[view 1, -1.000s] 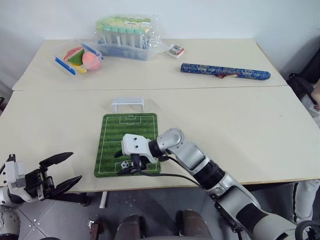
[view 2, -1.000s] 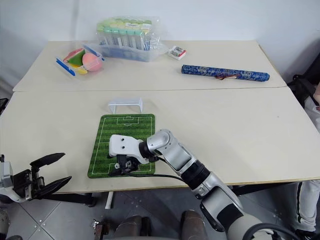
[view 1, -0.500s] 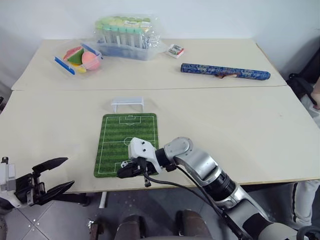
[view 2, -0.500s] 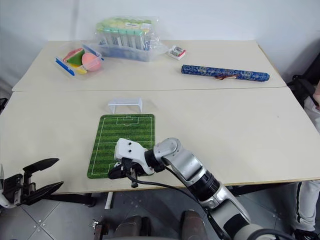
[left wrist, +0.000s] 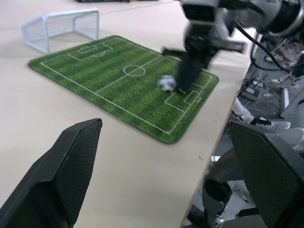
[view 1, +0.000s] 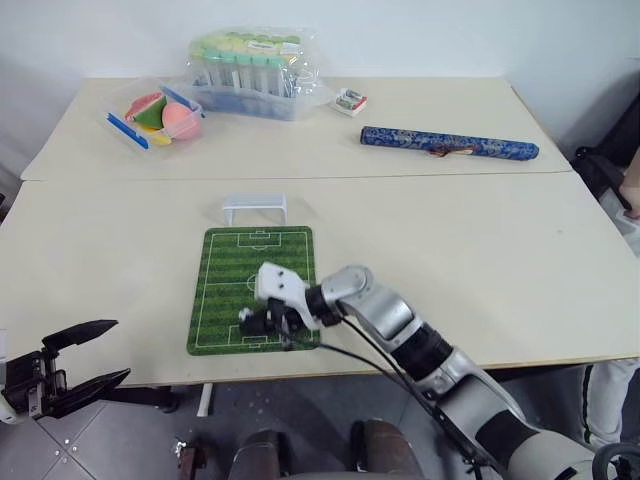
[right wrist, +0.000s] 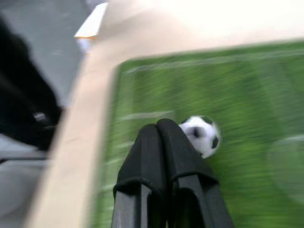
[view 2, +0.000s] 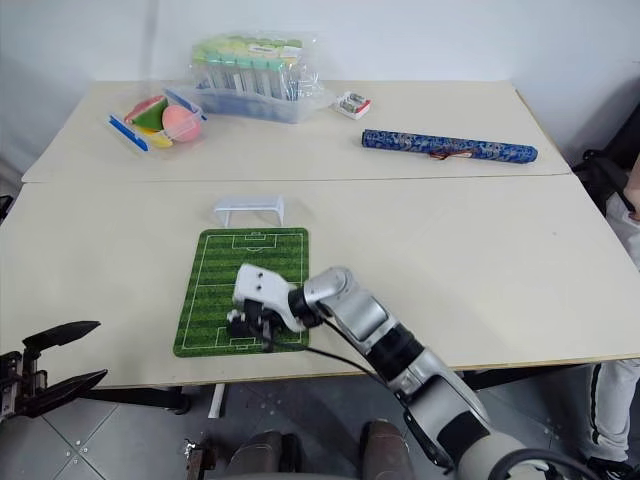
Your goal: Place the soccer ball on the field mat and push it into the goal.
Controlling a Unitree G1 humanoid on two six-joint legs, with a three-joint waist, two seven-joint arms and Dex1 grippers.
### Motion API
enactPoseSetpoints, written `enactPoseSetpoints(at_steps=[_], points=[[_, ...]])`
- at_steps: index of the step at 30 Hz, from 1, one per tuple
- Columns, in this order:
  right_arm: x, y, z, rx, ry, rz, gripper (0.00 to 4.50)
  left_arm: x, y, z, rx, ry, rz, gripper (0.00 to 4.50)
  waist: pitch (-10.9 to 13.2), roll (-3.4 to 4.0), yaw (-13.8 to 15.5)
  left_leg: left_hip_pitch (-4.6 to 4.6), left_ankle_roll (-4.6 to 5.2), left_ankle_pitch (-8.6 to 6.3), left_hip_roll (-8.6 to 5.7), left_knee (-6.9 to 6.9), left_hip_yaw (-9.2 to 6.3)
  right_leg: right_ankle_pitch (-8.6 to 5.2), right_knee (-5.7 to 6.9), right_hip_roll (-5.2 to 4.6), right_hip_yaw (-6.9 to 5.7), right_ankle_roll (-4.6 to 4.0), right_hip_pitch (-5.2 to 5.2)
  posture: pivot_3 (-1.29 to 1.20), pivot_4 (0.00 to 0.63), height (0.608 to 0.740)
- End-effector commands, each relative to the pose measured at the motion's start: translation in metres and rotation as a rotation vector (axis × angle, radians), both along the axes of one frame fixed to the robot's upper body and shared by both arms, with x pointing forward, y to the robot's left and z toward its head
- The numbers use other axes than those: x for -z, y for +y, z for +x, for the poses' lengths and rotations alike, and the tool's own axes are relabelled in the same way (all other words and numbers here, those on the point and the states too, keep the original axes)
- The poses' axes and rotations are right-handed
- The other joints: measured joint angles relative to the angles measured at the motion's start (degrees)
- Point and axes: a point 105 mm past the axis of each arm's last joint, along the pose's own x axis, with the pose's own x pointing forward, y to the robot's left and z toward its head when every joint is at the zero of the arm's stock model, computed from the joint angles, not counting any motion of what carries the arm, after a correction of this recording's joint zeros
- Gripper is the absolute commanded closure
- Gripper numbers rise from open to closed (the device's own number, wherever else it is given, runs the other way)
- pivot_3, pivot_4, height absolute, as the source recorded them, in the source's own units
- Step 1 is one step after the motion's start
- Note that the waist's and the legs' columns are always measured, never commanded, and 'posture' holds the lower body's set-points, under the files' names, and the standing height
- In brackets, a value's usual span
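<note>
- I see the soccer ball (left wrist: 167, 83) lying on the field mat (view 1: 235, 285), in the mat's near half, toward the near penalty box.
- My right gripper (right wrist: 159, 128) has its two fingers pressed together, holding nothing; the tips sit just beside the ball, on its near side.
- The goal (view 1: 254, 208) stands on the table (view 1: 480, 240) just past the mat's far edge, well apart from the ball.
- My left gripper (view 1: 88, 352) hangs off the near left table edge, fingers spread wide and empty.
</note>
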Motion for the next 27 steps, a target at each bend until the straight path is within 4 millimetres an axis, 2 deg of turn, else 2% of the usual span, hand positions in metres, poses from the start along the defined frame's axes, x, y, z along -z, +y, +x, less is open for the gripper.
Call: enactPoseSetpoints(at_steps=[1, 3, 5, 9, 13, 16, 18, 21, 24, 27], points=[[-0.046, -0.004, 0.033, 0.109, -0.107, 0.117, 4.43, -0.014, 0.002, -0.008, 0.085, -0.046, 0.018, 0.0, 0.0, 0.0, -0.06, -0.03, 0.0, 0.0, 0.0, -0.01, 0.04, 0.0, 0.0, 0.0, 0.02, 0.0, -0.04, 0.0, 0.15, 0.74], [-0.07, -0.014, 0.056, 0.202, -0.154, 0.164, 4.43, -0.021, 0.003, -0.002, 0.074, -0.077, 0.013, 0.0, 0.0, -0.01, -0.1, -0.02, 0.0, 0.0, 0.0, -0.02, 0.03, 0.0, 0.07, 0.0, 0.01, 0.0, -0.08, 0.0, 0.15, 0.74], [-0.085, -0.022, 0.068, 0.257, -0.179, 0.201, 4.43, -0.024, 0.003, 0.002, 0.065, -0.096, 0.007, 0.0, -0.02, -0.03, -0.05, -0.06, -0.02, -0.01, 0.0, -0.05, 0.05, 0.0, 0.3, 0.0, 0.01, 0.0, -0.25, 0.0, 0.15, 0.74], [-0.108, -0.043, 0.08, 0.317, -0.211, 0.256, 4.43, -0.032, 0.005, 0.012, 0.031, -0.135, -0.014, 0.0, -0.01, -0.03, -0.1, -0.13, -0.04, -0.02, -0.02, -0.15, 0.1, 0.0, 0.44, 0.0, -0.02, 0.0, -0.43, 0.0, 0.15, 0.74], [-0.111, -0.063, 0.079, 0.308, -0.236, 0.26, 4.43, -0.036, 0.006, 0.019, -0.002, -0.152, -0.028, 0.0, -0.01, -0.04, -0.64, -0.17, -0.04, -0.03, -0.07, -0.23, 0.12, 0.0, 0.43, 0.0, -0.04, 0.0, -0.48, 0.0, 0.15, 0.74], [-0.108, -0.092, 0.082, 0.316, -0.25, 0.233, 4.43, -0.043, 0.009, 0.024, -0.058, -0.156, -0.05, 0.0, -0.01, -0.05, -1.17, -0.16, -0.04, -0.03, -0.1, -0.29, 0.11, 0.0, 0.42, 0.0, -0.12, 0.0, -0.48, 0.0, 0.15, 0.74], [-0.098, -0.115, 0.077, 0.283, -0.248, 0.184, 4.43, -0.049, 0.012, 0.027, -0.102, -0.162, -0.077, 0.0, 0.01, -0.07, -1.25, -0.16, -0.04, -0.03, -0.11, -0.29, 0.11, 0.0, 0.42, -0.01, -0.11, 0.0, -0.47, 0.0, 0.15, 0.74], [-0.081, -0.151, 0.067, 0.235, -0.226, 0.109, 3.81, -0.056, 0.018, 0.029, -0.171, -0.149, -0.092, 0.0, 0.07, -0.12, -1.12, -0.17, -0.04, -0.03, -0.04, -0.28, 0.07, 0.0, 0.37, -0.02, -0.08, 0.01, -0.44, 0.0, 0.15, 0.74], [-0.071, -0.179, 0.066, 0.255, -0.22, 0.068, 2.85, -0.06, 0.023, 0.027, -0.233, -0.125, -0.099, 0.0, 0.21, -0.05, -1.26, -0.16, -0.03, -0.03, -0.04, -0.28, 0.11, 0.0, 0.33, -0.04, -0.08, 0.01, -0.43, 0.0, 0.15, 0.74], [-0.059, -0.204, 0.06, 0.257, -0.186, 0.011, 1.74, -0.055, 0.03, 0.023, -0.305, -0.052, -0.065, 0.0, 0.32, -0.07, -1.52, -0.05, -0.03, -0.03, 0.03, -0.26, 0.43, 0.0, 0.24, -0.03, -0.06, 0.01, -0.45, 0.0, 0.15, 0.74]])
